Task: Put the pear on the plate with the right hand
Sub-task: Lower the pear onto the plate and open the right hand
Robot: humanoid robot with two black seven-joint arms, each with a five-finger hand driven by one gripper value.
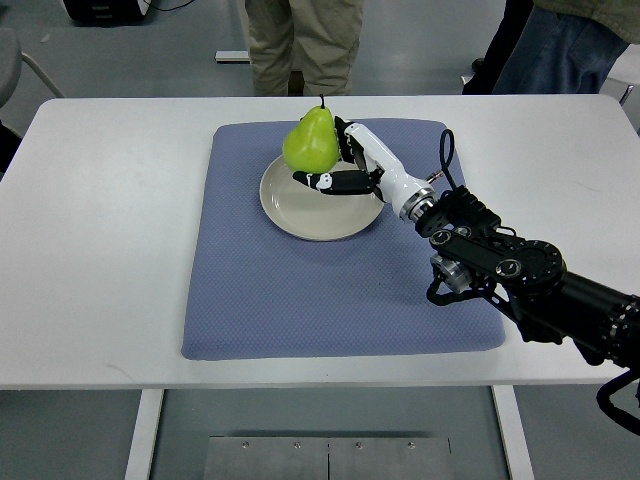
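Covering the middle of the white surface point(100, 230) is a blue-grey mat point(300, 290), and a round beige plate point(310, 215) sits on the mat's far half. Beyond the surface's far edge lies a grey floor, where two people stand, seen only as trouser legs point(300, 45) and a dark sleeve point(560, 45). From the picture's right edge the right arm point(530, 275) reaches in at a slant, black at the forearm and white at the wrist. The right hand point(345, 165) has its fingers point(335, 182) curled around a green pear point(310, 140), gripping it upright, stem up, over the plate's far rim.
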